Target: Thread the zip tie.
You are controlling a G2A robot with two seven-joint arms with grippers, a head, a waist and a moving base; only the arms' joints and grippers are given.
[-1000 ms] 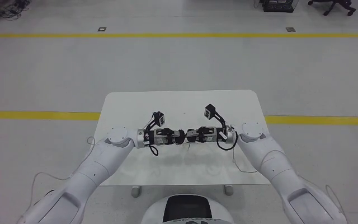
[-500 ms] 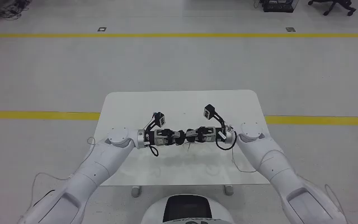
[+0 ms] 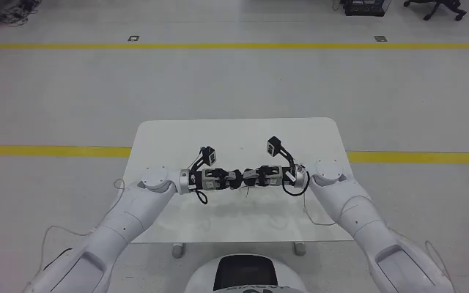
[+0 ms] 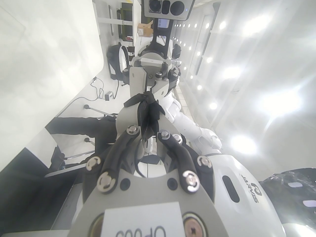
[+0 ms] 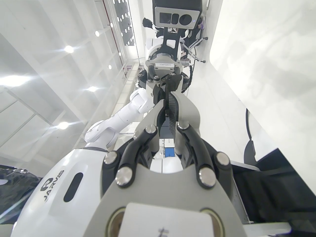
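Note:
Both arms meet tip to tip above the middle of the white table [image 3: 161, 139]. My left gripper [image 3: 236, 179] and my right gripper [image 3: 250, 177] face each other and almost touch. In the left wrist view the left gripper [image 4: 147, 120] is shut on a thin black strip, the zip tie [image 4: 145, 114], and the right gripper [image 4: 145, 92] sits just beyond it. In the right wrist view the right gripper [image 5: 167, 109] is shut on the ridged black zip tie [image 5: 169, 104], with the left gripper [image 5: 164, 81] right behind. A thin tail of the zip tie [image 3: 248, 193] hangs below the tips.
The table's bare top spreads around the arms, with its far edge [image 3: 234, 121] well beyond the grippers. Each wrist carries a camera on a stalk [image 3: 275, 145] rising above the gripper. The floor around has yellow lines [image 3: 66, 151].

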